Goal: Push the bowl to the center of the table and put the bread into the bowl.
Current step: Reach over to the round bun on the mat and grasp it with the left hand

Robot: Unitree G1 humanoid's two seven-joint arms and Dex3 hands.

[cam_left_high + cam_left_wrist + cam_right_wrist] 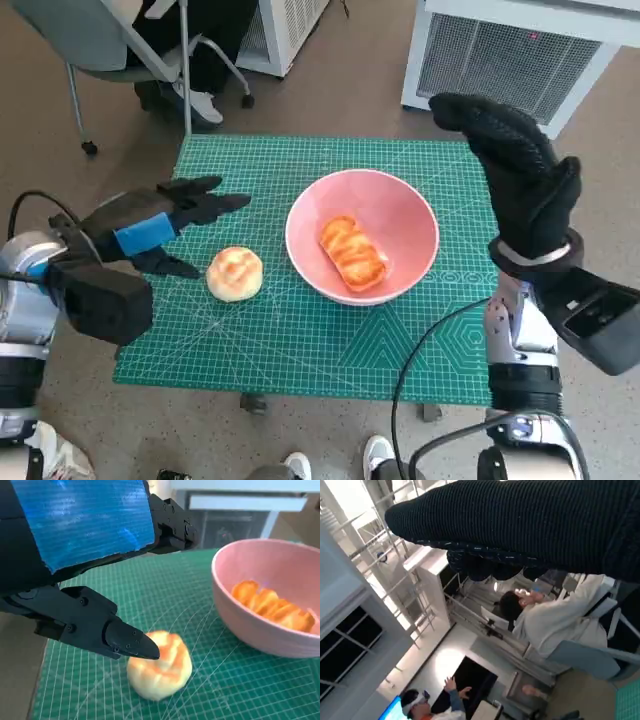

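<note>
Although the pink bowl already sits near the middle of the green mat on the bench, with one long glazed bread lying inside it, a round bun is still out on the mat, just beside the bowl on the left hand's side. The left hand hovers close to that bun with its fingers spread and holding nothing; in the left wrist view one dark fingertip hangs just over the bun's top, and I cannot tell whether it touches. The right hand is raised above the far right corner of the bench, gloved and empty as far as the head view shows, well apart from the bowl.

The likeliest slip, I judge, is a poor grip: the bun is soft and rounded, so fingers closing off-centre could squash it or roll it toward the bench edge nearest the robot. Carried low, it could strike the bowl's rim, nudging the bowl away from the centre or tipping it. A hasty release might also drop the bun onto the rim, not inside.
</note>
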